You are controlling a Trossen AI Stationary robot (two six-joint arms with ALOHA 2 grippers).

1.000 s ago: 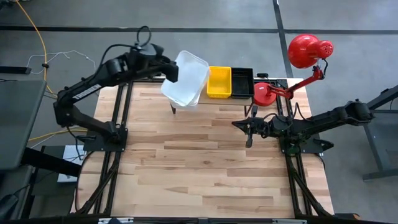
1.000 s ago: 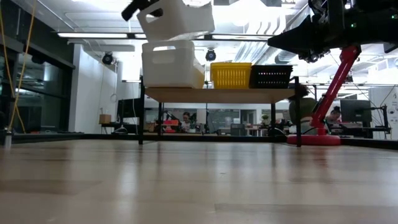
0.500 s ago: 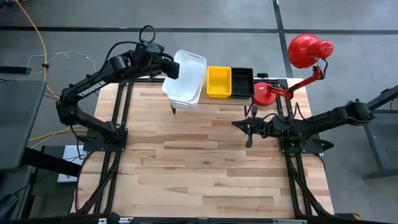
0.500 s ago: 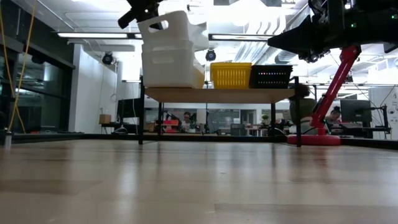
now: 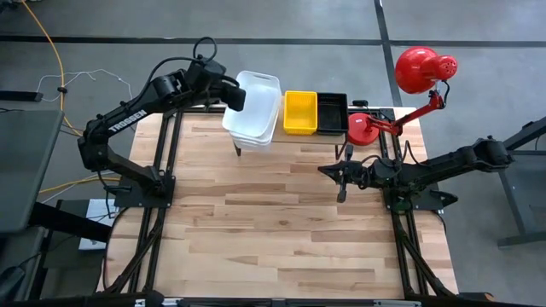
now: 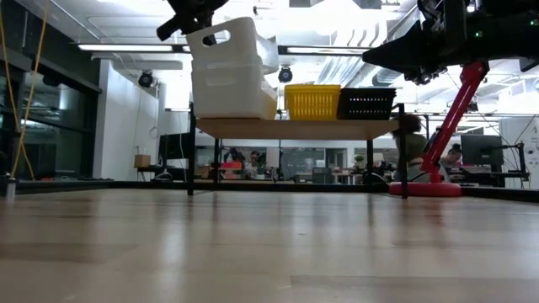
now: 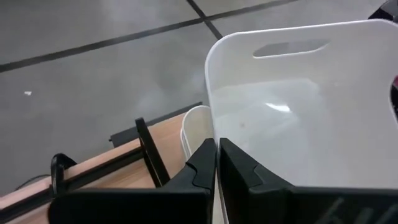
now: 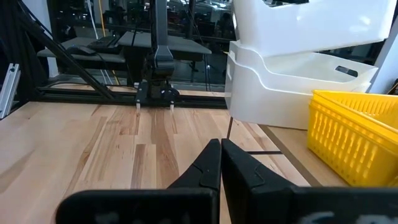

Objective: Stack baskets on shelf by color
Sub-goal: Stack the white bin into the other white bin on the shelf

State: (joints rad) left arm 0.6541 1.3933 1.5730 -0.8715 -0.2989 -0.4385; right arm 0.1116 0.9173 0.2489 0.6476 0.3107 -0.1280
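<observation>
My left gripper [image 5: 236,95] is shut on a white basket [image 5: 258,95] over the shelf's left end. That basket sits slightly tilted inside the mouth of a second white basket [image 6: 232,94], which stands on the shelf [image 6: 295,128]. A yellow basket [image 5: 300,112] and a black basket [image 5: 332,112] stand beside it on the shelf, bottoms down. My right gripper [image 5: 341,186] hovers shut above the table near the shelf's right end, holding nothing. My left gripper pinches the upper white basket's left long wall [image 7: 213,118] at the rim, one finger inside [image 7: 239,165] and one outside. The fingers come from the table's left, slanting down. The basket is a little tilted, its bottom partly down in the lower white basket [image 8: 292,74].
A red lamp stands at the shelf's right end, its base [image 5: 360,128] on the table and its head [image 5: 422,68] raised beyond. The wide wooden table [image 5: 281,230] stretches toward the near edge. People show in the room behind in the low view.
My left gripper has moved down and slightly toward the far edge, still shut on the white basket. The basket was tilted well above the stack; it has come down into the lower white basket's mouth and stands nearer level.
</observation>
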